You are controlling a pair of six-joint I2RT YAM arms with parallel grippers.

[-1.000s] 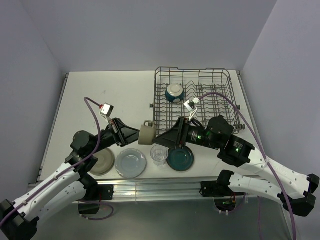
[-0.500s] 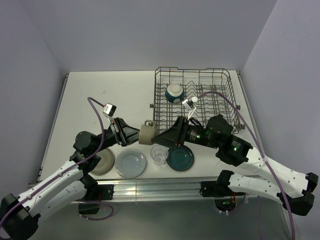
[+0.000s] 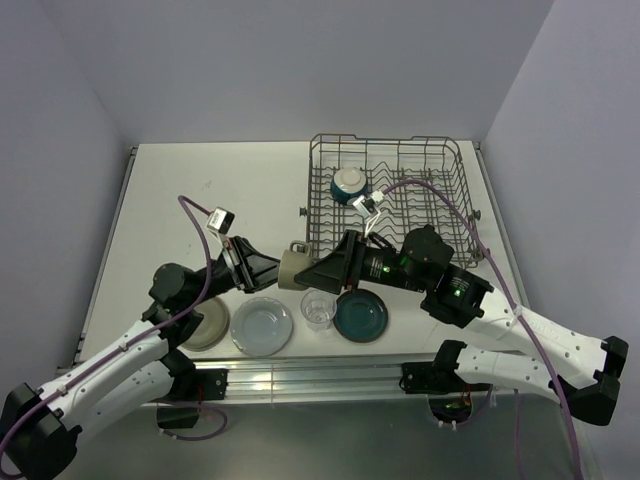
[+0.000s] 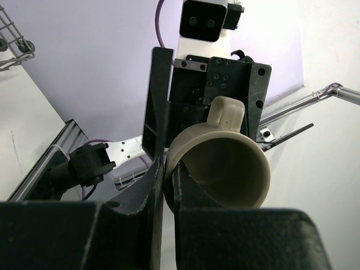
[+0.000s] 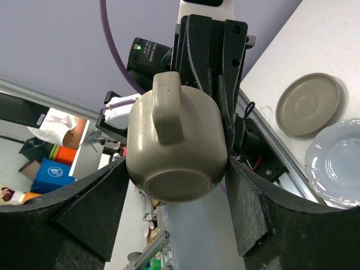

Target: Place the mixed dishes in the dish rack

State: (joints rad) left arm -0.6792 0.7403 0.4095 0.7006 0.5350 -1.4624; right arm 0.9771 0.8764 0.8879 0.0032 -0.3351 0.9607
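My left gripper (image 3: pixel 272 268) is shut on the rim of the small grey-brown mug (image 3: pixel 293 268), one finger inside and one outside (image 4: pixel 167 163). It holds the mug (image 4: pixel 225 163) on its side in the air, left of the dish rack (image 3: pixel 460 190). My right gripper (image 3: pixel 318 272) is open, and its fingers (image 5: pixel 247 202) flank the mug's body (image 5: pixel 174 152) close on both sides, base toward it. The cream-inside teal bowl (image 3: pixel 349 185) sits in the rack. The clear glass (image 3: pixel 319 308), dark teal plate (image 3: pixel 360 315), pale blue plate (image 3: pixel 262 325) and grey-beige plate (image 3: pixel 207 325) lie along the near edge.
The rack fills the table's far right, with a corner of it in the left wrist view (image 4: pixel 14 45). Both arms meet above the row of plates. The grey-beige plate (image 5: pixel 308 104) and pale blue plate (image 5: pixel 337 163) show at the right of the right wrist view.
My right gripper has moved left until its fingers reach around the mug. My left gripper has kept hold of the mug and barely shifted.
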